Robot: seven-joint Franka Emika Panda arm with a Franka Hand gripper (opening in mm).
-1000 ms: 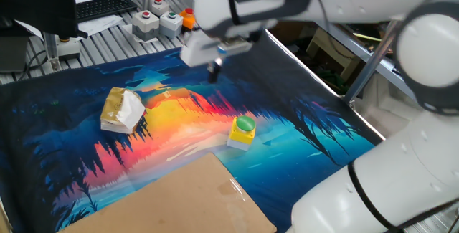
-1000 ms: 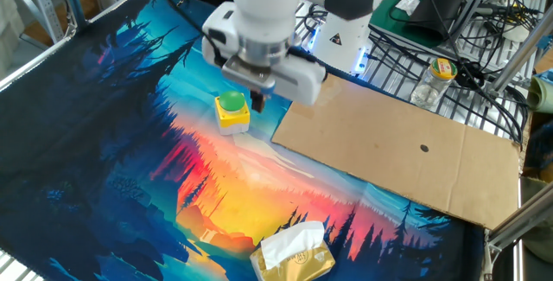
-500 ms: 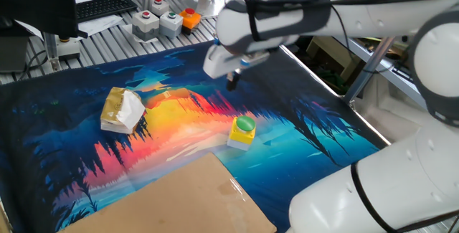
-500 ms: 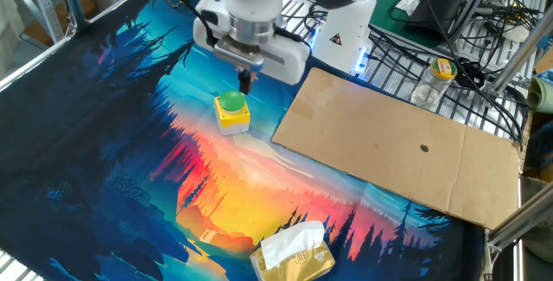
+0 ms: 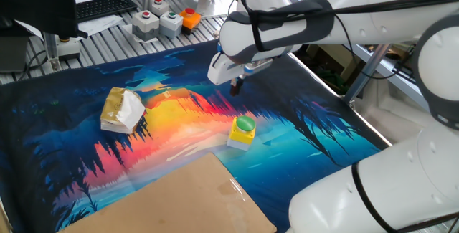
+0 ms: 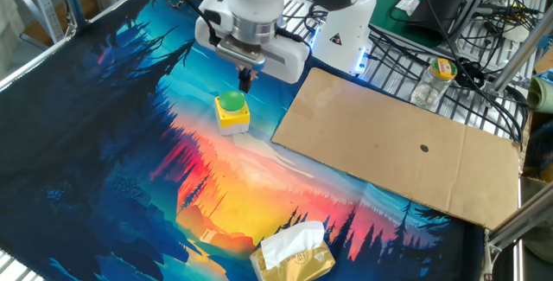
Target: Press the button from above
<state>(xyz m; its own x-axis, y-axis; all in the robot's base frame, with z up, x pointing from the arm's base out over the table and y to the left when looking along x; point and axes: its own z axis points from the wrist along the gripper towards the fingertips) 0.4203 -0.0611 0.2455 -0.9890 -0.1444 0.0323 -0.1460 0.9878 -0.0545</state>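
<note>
1. Yellow box, green dome: the button [image 5: 243, 132] sits untouched on the printed mat [image 5: 72, 104], near the corner of a cardboard sheet [image 6: 397, 147].
2. Hanging over the mat is the gripper [image 5: 236, 87], its dark tips pointing down, above the button and still clear of the cap.
3. From one fixed view the tips appear up and to the left of the button; from the other, the gripper [image 6: 245, 79] hangs just behind the dome [image 6: 231, 101].
4. Over the past second the arm has swung across the mat toward the button, and in the last half second it has drifted only slightly, suggesting the sideways approach is nearly over.
5. The jaws are pressed together; the tips read as one dark point in both views.
6. By this reading the press has not begun: a small shift to centre over the cap, then a straight drop, appears to remain.
7. A tissue pack [image 5: 122, 110] lies well apart on the mat, and grey boxes with red buttons [image 5: 158, 20] stand off the mat's far edge, out of the path.
</note>
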